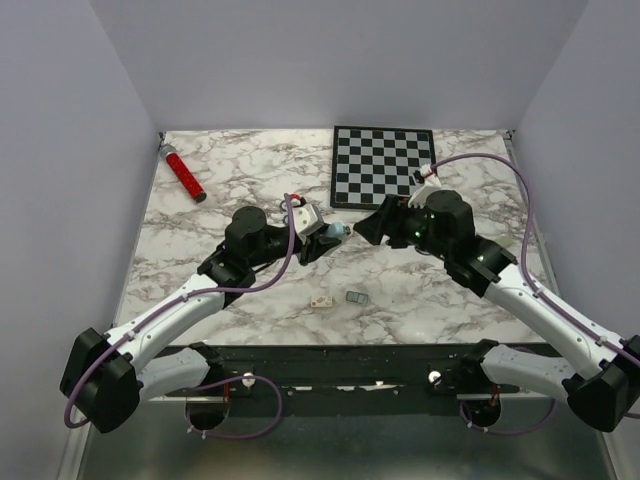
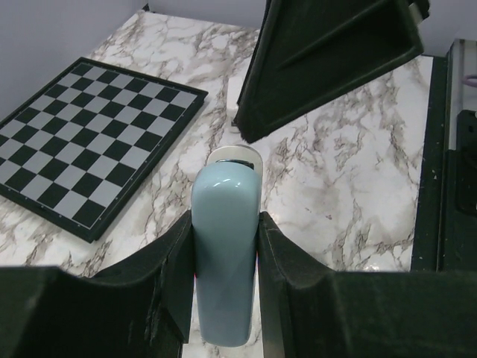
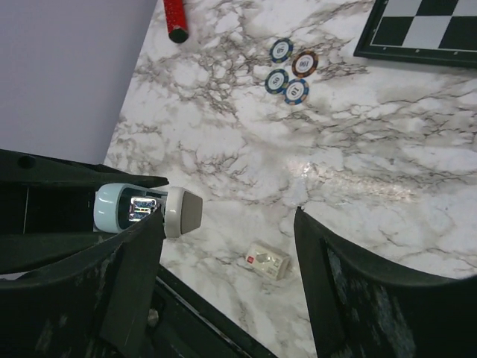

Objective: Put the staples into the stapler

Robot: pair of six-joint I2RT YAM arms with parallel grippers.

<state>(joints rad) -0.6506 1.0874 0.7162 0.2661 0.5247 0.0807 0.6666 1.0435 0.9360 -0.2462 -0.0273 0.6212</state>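
The left gripper (image 1: 325, 240) is clenched on the stapler (image 2: 226, 253), holding it over the middle of the desk (image 1: 250, 170) with its long axis pointing at the right gripper (image 1: 368, 228), which hangs released, jaws wide, just off the stapler's nose. The staples (image 1: 356, 297) lie flat by the near edge, closer to it than either gripper, just right of the small cream box (image 1: 322, 300); the free right arm seems the one to fetch them. Metal shows at the stapler's front, but whether its channel holds anything, or the box does, I cannot tell
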